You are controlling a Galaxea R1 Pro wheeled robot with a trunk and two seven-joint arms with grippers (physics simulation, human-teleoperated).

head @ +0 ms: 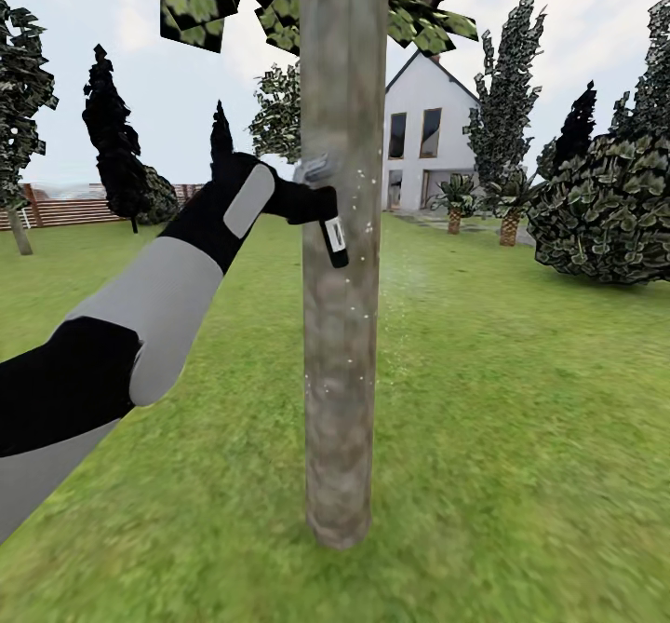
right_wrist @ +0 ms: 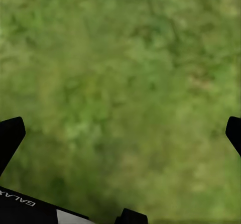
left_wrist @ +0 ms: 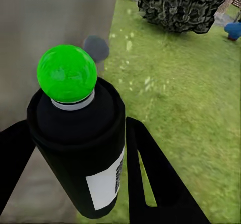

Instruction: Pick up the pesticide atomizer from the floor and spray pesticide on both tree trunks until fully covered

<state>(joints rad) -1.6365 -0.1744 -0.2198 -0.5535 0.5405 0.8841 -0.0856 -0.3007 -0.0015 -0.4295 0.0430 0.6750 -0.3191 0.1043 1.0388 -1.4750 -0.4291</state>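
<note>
Gripping the pesticide atomizer [left_wrist: 75, 148] beside the tree trunk [head: 342, 325], left gripper [head: 321, 209] above green lawn [head: 521, 418].

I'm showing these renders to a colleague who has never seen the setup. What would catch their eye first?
First the tall mottled tree trunk standing mid-frame on the lawn, with pale spray specks on and beside its bark. Next the left gripper raised against the trunk, jaws closed on the dark pesticide atomizer, whose bright green cap dominates the left wrist view. Behind, a white house stands among dark conifers.
</note>
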